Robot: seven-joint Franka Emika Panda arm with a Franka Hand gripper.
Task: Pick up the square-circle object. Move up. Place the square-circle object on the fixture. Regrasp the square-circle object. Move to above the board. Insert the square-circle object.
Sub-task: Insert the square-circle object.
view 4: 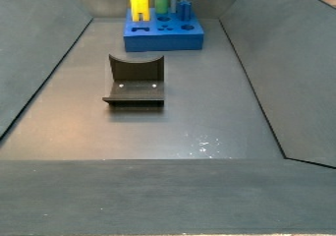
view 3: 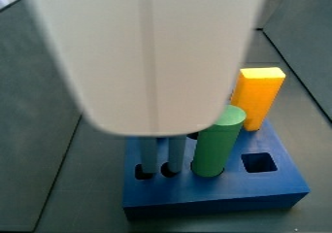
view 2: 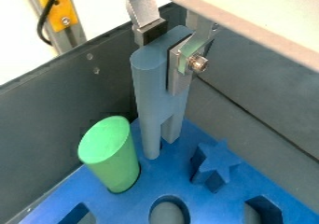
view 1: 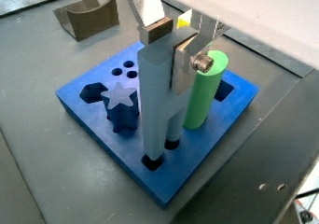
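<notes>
Claw (view 1: 171, 39) was over the board (view 1: 200, 162), fingers clamped on the top end of the square-circle object (view 1: 155, 106), which hung straight down as a pale grey-blue bar. In both wrist views its lower end looked still just above the cut-outs of the board directly beneath the claw, not yet seated. Green cylinder (view 1: 202, 90) stood upright in the board just beside the bar, close to the claw's silver finger (view 2: 187, 58) but apparently not touching. Orange-yellow block (view 3: 257, 97) sat beyond the cylinder, further from the claw. A side view showed the fixture (view 4: 134, 81) empty, well apart from the claw, out on the floor in front of the board. My read: pick, fixture placement, regrasp and move above the board looked done; insertion was in progress but not finished. Left, as far as I could judge: lower it into the cut-outs, let go, back off upward.
</notes>
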